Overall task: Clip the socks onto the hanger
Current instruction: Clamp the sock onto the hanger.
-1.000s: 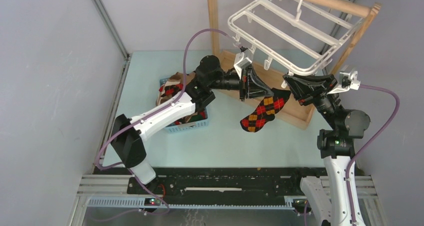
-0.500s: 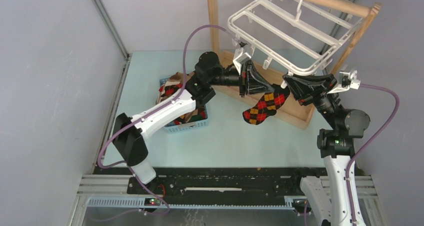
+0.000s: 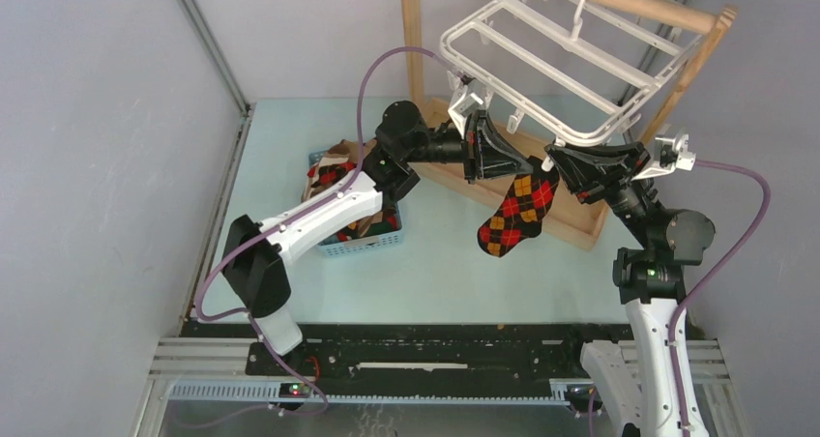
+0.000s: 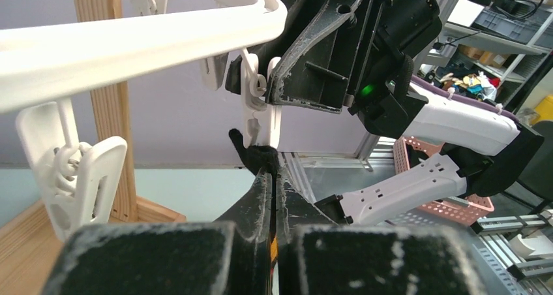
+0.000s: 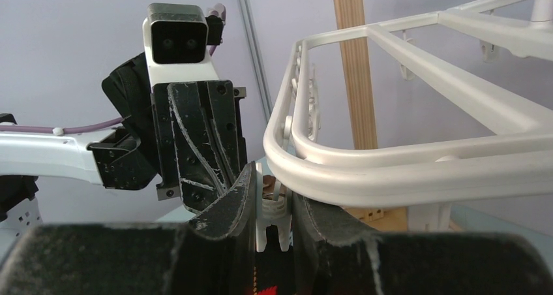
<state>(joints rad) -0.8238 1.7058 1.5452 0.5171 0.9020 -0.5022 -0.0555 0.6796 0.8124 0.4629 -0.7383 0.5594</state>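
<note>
Left gripper (image 3: 522, 168) is squeezed shut on 1 argyle sock (image 3: 515, 215). Its 2 fingers press flat together on the top of the sock, and the black cuff pokes out just past the tips. The cuff touches the bottom of a small white clip (image 4: 261, 122) that hangs from the near rim of the hanger (image 5: 404, 171). I cannot tell if the cuff is inside the clip's mouth. The rest of the sock hangs down below the hanger.

Right gripper (image 5: 270, 177) sits under that same rim, and its 2 fingers pinch this clip from both sides.

The hanger hangs by its hook on the wooden stand (image 3: 413, 41). Below the hanger and off to the left, more socks (image 3: 332, 173) lie in a blue basket (image 3: 363, 247).
</note>
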